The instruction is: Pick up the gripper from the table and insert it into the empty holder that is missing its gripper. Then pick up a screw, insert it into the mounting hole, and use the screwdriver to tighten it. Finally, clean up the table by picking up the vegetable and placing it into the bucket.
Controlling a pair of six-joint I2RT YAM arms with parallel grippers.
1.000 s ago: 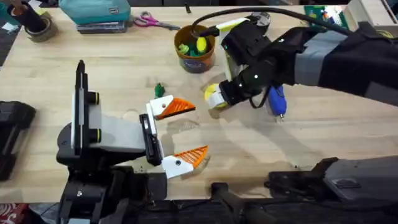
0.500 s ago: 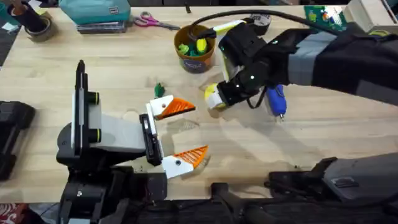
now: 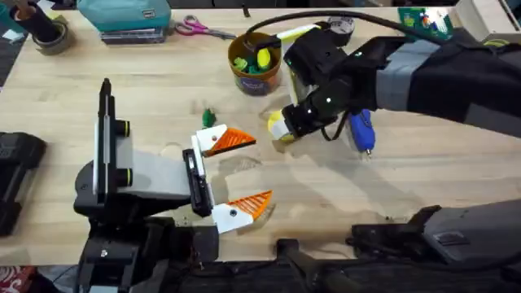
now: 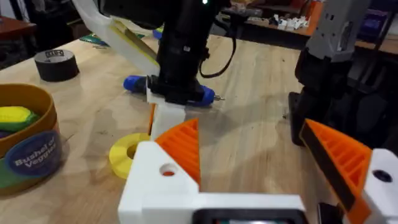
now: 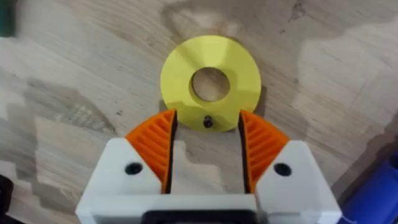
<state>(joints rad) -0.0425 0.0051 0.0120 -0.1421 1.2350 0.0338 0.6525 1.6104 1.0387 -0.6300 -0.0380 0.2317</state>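
My right gripper (image 3: 279,129) hangs open low over a flat yellow disc with a hole (image 5: 210,84). Between its orange fingers (image 5: 152,146) a small black screw (image 5: 207,122) lies on the disc's near rim. The blue screwdriver (image 3: 362,130) lies on the table just right of that gripper, partly under the arm. The dark green vegetable (image 3: 208,116) lies left of the disc, beyond my left gripper (image 3: 260,168), which is open and holds nothing. The mustard bucket (image 3: 255,61) stands at the back with yellow and light green toy foods inside. The once loose gripper now sits in its holder on my left arm.
Scissors (image 3: 198,28), a teal box (image 3: 126,15) and a tape roll (image 3: 50,37) line the table's far edge. A green board (image 3: 423,18) sits at the back right. Bare wood (image 3: 342,195) lies between the two arms near the front.
My right gripper has crept slightly left and away over the yellow disc. The left arm has not moved.
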